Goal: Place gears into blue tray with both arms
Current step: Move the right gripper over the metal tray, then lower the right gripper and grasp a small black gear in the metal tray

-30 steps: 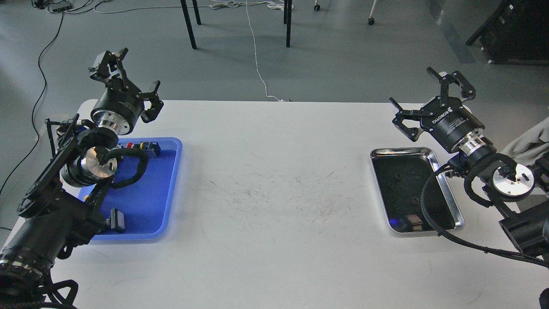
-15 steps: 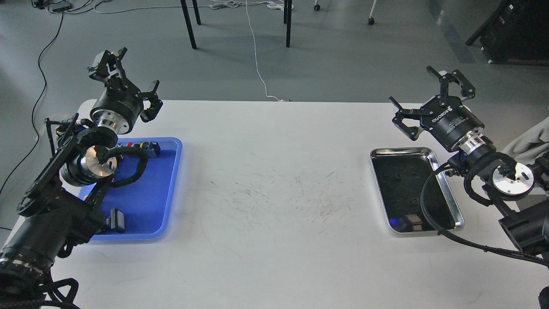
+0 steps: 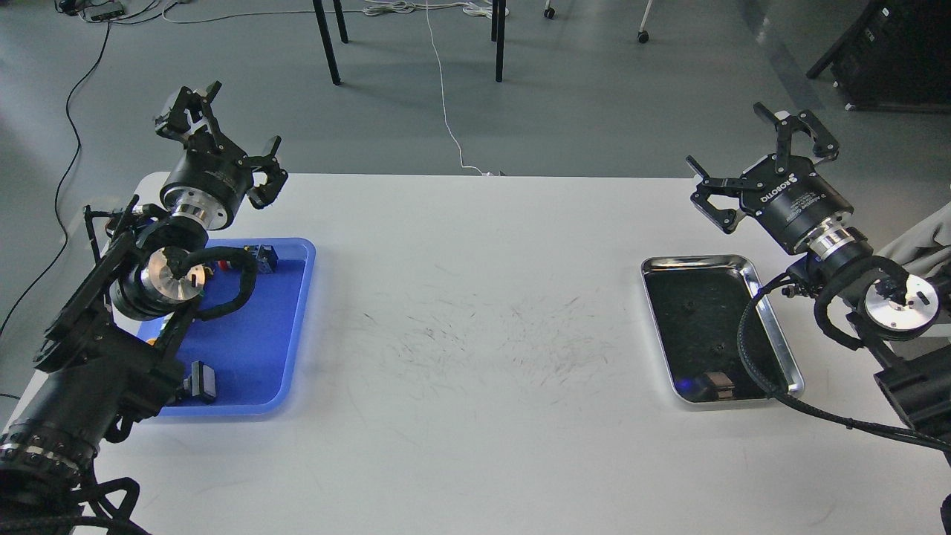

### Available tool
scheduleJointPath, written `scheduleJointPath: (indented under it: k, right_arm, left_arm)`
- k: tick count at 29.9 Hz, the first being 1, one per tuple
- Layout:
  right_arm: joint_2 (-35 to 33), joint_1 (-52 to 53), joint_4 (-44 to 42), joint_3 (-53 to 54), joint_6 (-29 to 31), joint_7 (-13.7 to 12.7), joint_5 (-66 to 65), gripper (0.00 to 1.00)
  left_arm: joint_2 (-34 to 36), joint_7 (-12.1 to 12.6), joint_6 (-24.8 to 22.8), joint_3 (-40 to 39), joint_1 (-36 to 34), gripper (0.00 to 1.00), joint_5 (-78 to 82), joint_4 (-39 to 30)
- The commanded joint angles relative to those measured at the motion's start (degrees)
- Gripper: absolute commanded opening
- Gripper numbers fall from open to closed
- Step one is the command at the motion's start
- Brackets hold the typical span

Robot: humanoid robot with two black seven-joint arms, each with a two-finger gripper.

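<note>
Gears point(image 3: 718, 347), seemingly in steel tray point(image 3: 793, 368); both arms raised, fingers point(image 3: 816, 139) spread.

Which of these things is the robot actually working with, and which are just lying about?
For the job: two tiny black toothed gears, lying in the shiny steel tray; flat bright-blue plastic tray.
Lying about: small dark push-button switches in the blue tray; white cable on the floor.

It looked like a robotics lab; a scuffed white rectangular table point(image 3: 475, 357) stood on grey floor point(image 3: 594, 96); loose white cables point(image 3: 446, 104) trailed at twelve o'clock.
</note>
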Motion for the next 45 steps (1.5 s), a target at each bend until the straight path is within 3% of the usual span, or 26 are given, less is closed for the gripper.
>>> scheduleJointPath:
  k: [1,11,20,23,30,37,39,42,45]
  right_arm:
    - [-0.11,-0.1,-0.02,-0.26,0.0,-0.1,-0.01,0.99]
    - [-1.61,-0.1,0.76,-0.17,0.0,-0.01,-0.01,0.99]
    - [-13.19,1.92,9.64,-6.32,0.0,-0.27,-9.39,0.99]
    - [-18.55,8.31,11.13,-15.07,0.0,-0.62,-17.82,0.99]
    - [-30.6,25.46,23.25,-44.96,0.0,-0.54,-32.06,0.99]
    - [-33.25,29.61,25.64,-52.12,0.0,-0.97,-53.32,0.99]
    - [-32.55,29.52,25.03,-52.29,0.0,-2.46,-60.1,0.99]
    - [-31.14,30.48,25.46,-52.56,0.0,-8.17,-67.22,0.99]
    - [-29.83,33.38,24.68,-55.88,0.0,-9.41,-72.15,0.99]
  left_arm:
    - [0.9,-0.24,-0.02,3.88,0.13,0.98,0.0,-0.09]
    - [5.47,-0.24,-0.29,4.59,0.74,0.98,-0.27,-0.88]
    - [5.82,-0.33,0.24,4.68,0.13,0.98,0.0,-1.05]
    - [6.0,-0.33,0.15,4.85,0.13,0.98,0.08,-1.05]
    - [5.91,-0.33,0.33,4.77,0.3,0.98,4.13,-3.16]
    - [6.0,-0.33,2.61,4.77,0.65,0.98,4.13,-3.16]
    - [6.09,-0.33,2.88,4.68,1.01,0.98,4.13,-3.16]
    - [6.79,-0.33,2.79,4.77,3.11,0.98,4.22,-4.47]
    - [7.75,-0.33,2.79,4.77,4.35,0.98,4.22,-6.41]
